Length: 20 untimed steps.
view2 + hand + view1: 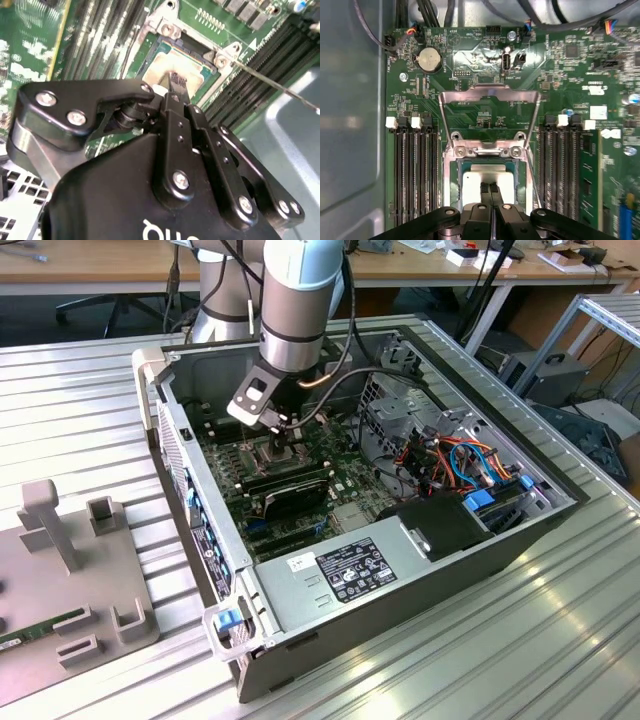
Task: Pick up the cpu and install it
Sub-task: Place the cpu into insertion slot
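The cpu (471,181) lies flat in the square socket on the green motherboard, its dull silver face up; the second wrist view shows the cpu (161,67) just beyond the fingertips. My gripper (490,189) hangs right over the chip's middle, shut, its two thin black fingers pressed together with nothing between them. Whether the tips touch the chip I cannot tell. The socket's hinged metal frame (489,96) stands swung open behind the chip. In the exterior view my gripper (284,445) reaches down into the open computer case.
Black memory slots (415,170) flank the socket, and a green memory stick (587,175) sits in one of them. The thin socket lever (272,84) sticks out sideways. Cables and drive bays (450,465) crowd the case. A grey fixture plate (60,580) lies outside, at the exterior view's left.
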Tool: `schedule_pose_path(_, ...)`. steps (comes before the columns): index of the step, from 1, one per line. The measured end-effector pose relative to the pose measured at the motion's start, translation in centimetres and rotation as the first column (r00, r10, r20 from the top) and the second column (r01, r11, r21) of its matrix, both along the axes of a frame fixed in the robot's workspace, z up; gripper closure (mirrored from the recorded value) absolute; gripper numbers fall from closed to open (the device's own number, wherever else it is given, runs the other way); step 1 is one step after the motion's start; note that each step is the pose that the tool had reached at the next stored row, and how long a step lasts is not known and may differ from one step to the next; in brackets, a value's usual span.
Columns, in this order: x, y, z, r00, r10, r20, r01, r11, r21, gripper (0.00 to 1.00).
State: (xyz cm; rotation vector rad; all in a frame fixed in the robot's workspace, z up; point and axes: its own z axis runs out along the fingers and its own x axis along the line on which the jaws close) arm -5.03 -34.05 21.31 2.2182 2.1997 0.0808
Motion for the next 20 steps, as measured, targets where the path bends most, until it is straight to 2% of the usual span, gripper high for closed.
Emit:
schedule_pose_path(6, -0.01, 0.00, 1.61, 1.0000, 0.000, -0.0001, 0.000, 1.0000, -0.0051, 0.89)
schedule_pose_path(9, -0.01, 0.00, 2.02, 1.0000, 0.000, -0.0001, 0.000, 1.0000, -0.0060, 0.89)
schedule_pose_path(20, -0.01, 0.00, 2.45, 1.0000, 0.000, -0.0001, 0.000, 1.0000, -0.0067, 0.89)
